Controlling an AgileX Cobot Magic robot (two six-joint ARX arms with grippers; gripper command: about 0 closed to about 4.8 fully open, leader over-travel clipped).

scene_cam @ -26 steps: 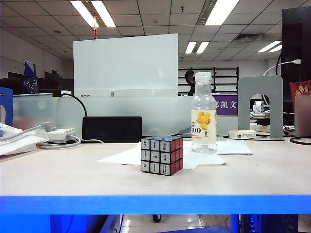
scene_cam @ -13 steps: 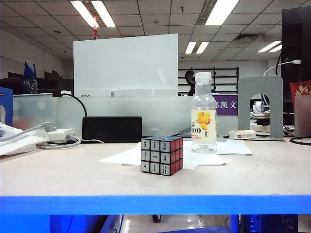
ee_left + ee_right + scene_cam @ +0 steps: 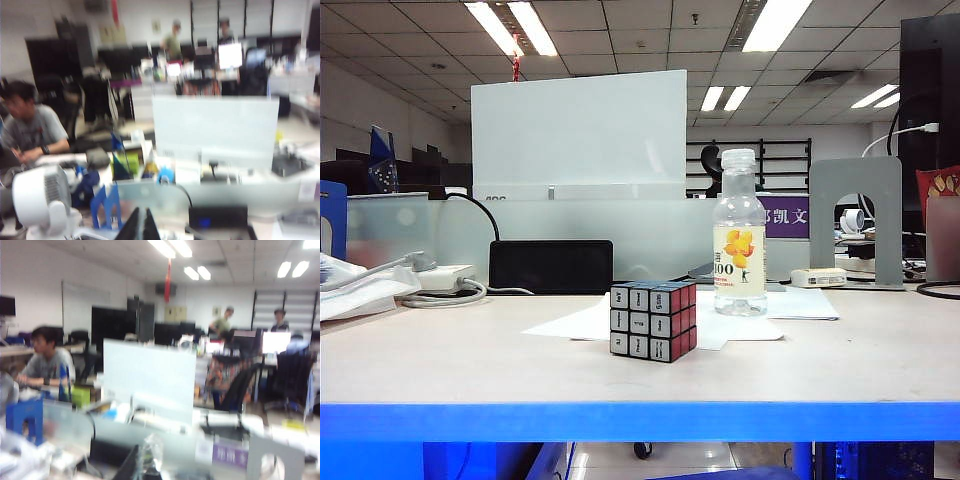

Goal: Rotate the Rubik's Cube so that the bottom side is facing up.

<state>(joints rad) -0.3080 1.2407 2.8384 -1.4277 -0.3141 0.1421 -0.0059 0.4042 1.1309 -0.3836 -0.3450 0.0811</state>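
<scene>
Your Rubik's Cube (image 3: 653,320) sat on the bare table in front of the white paper sheets, just in front and left of the clear drink bottle (image 3: 739,245) — well apart from both pincers. Neither arm showed in the exterior view. Your left gripper (image 3: 143,226) was pinched closed, holding nothing, aimed at the office beyond the desk. Your right gripper (image 3: 131,463) showed only one dark finger at the frame edge — closed, empty. Versus a second ago: cube and bottle hadn't shifted.
</scene>
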